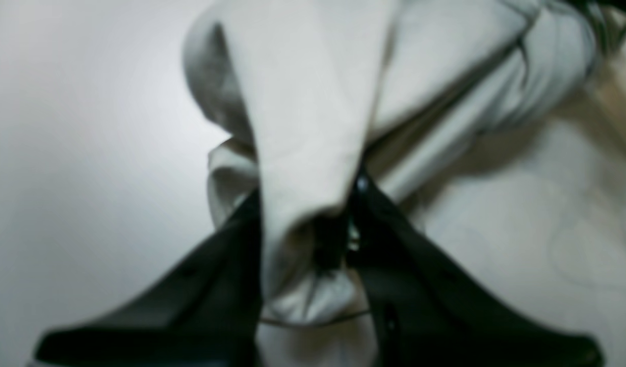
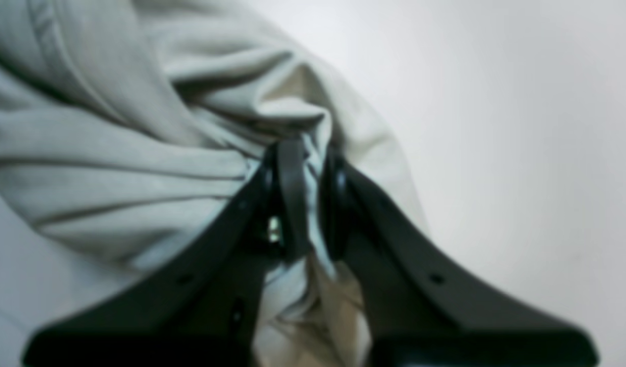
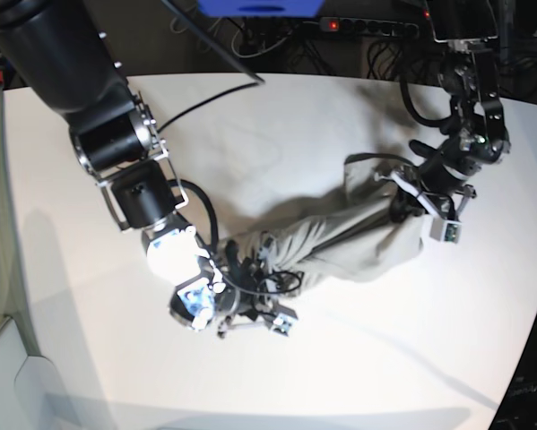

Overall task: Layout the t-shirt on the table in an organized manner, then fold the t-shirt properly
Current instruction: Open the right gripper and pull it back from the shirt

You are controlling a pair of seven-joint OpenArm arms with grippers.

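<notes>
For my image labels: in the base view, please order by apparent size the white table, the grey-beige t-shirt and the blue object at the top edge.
1. Smooth white table
2. Wrinkled grey-beige cotton t-shirt, stretched between both grippers
3. Blue object, cut off by the frame, so its real extent is unsure

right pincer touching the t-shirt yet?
Touching. The right wrist view shows the right pincer with its jaws pinched on a bunched fold of the t-shirt, cloth passing between them with no gap.
</notes>
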